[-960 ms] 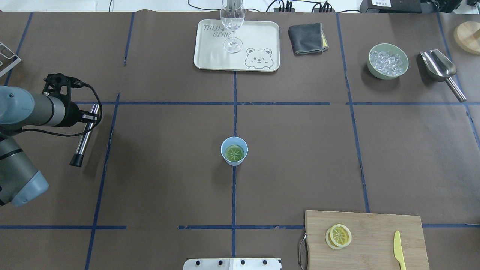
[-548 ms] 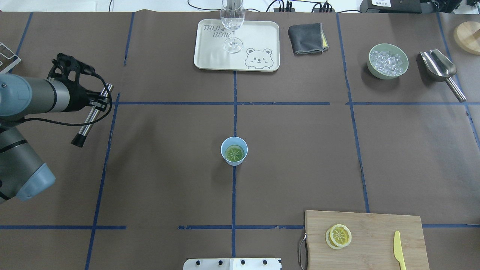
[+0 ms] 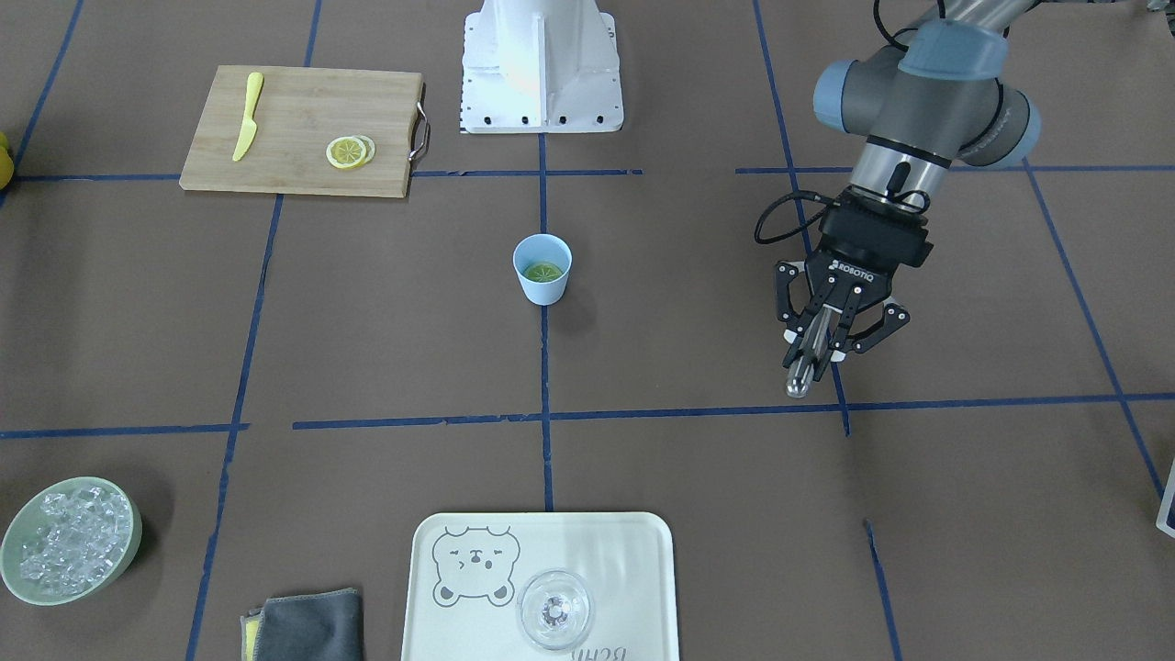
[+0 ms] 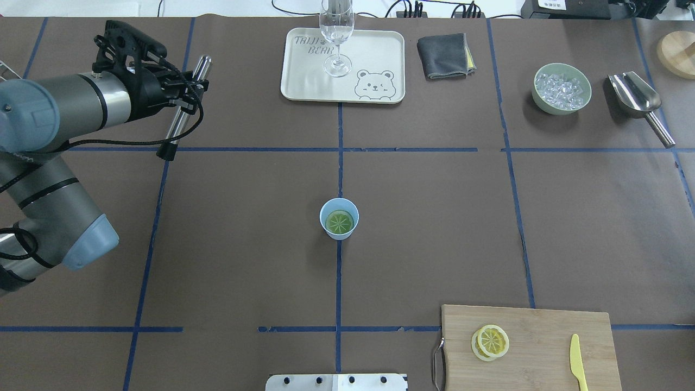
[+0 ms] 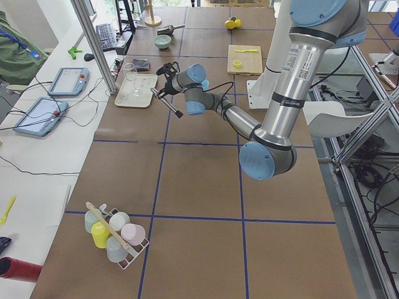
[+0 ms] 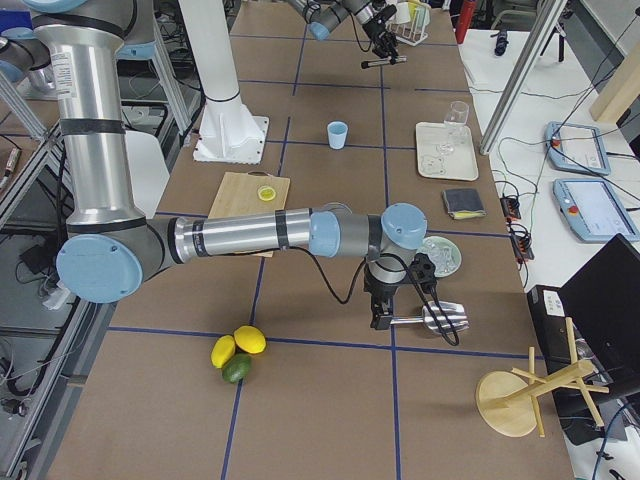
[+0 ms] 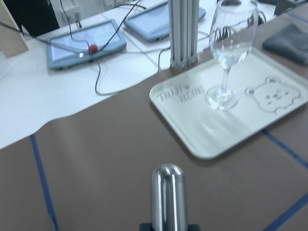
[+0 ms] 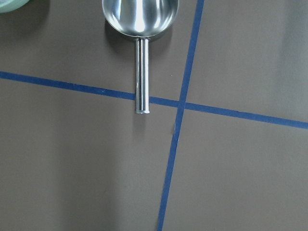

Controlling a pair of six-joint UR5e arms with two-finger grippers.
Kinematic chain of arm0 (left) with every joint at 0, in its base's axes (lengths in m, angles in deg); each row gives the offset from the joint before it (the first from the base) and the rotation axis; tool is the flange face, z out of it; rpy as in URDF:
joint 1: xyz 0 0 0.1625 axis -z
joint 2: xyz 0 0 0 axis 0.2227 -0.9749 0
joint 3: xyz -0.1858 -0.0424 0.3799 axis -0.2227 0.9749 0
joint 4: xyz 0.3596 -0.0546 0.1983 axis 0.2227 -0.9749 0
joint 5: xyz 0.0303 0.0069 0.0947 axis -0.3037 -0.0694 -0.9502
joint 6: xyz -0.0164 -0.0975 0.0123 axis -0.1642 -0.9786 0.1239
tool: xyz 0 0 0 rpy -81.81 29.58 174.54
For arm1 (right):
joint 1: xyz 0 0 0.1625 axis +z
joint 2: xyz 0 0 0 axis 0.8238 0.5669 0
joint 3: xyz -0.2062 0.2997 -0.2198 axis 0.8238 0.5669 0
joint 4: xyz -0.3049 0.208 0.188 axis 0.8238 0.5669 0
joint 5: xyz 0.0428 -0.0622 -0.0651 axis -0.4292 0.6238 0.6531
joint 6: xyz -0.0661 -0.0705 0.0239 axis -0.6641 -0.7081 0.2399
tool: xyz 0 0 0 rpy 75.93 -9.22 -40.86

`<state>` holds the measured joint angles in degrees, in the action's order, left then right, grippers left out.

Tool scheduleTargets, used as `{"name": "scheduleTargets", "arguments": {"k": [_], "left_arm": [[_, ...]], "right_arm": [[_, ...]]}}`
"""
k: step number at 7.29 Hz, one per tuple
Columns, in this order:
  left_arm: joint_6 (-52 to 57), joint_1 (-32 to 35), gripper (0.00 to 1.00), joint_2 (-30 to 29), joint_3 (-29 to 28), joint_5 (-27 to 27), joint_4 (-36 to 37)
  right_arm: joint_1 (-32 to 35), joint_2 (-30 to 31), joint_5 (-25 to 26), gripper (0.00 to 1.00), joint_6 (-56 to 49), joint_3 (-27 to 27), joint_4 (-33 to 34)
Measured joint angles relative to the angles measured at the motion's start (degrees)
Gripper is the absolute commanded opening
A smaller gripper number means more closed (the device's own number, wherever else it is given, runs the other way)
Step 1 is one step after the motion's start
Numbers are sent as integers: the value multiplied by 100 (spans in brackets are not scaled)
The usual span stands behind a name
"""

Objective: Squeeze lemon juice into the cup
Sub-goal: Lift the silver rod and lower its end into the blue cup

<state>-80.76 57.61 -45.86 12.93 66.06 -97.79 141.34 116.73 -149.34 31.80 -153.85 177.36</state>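
While jaws of the left gripper (image 3: 817, 341) clench a rod (image 4: 174, 130), the lemon (image 4: 339, 222) lies well apart in the cup (image 3: 542, 286).

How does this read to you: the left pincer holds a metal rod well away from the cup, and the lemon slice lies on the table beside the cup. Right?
Not quite. The lemon slice lies inside the cup, on its bottom, not beside it; the overhead exterior view shows this. The left pincer does hold the metal rod well away from the cup.
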Motion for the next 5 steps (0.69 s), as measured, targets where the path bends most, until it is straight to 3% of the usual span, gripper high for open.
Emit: {"name": "scheduleTargets", "arguments": {"k": [3, 5], "left_arm": [[-131, -606, 0, -182, -577, -356, -2885], [-86, -1448, 0, -585, -1306, -1113, -4549]], "right_arm": [[29, 2, 8, 100, 0, 1, 0], [51, 5, 9, 100, 0, 2, 1]]}}
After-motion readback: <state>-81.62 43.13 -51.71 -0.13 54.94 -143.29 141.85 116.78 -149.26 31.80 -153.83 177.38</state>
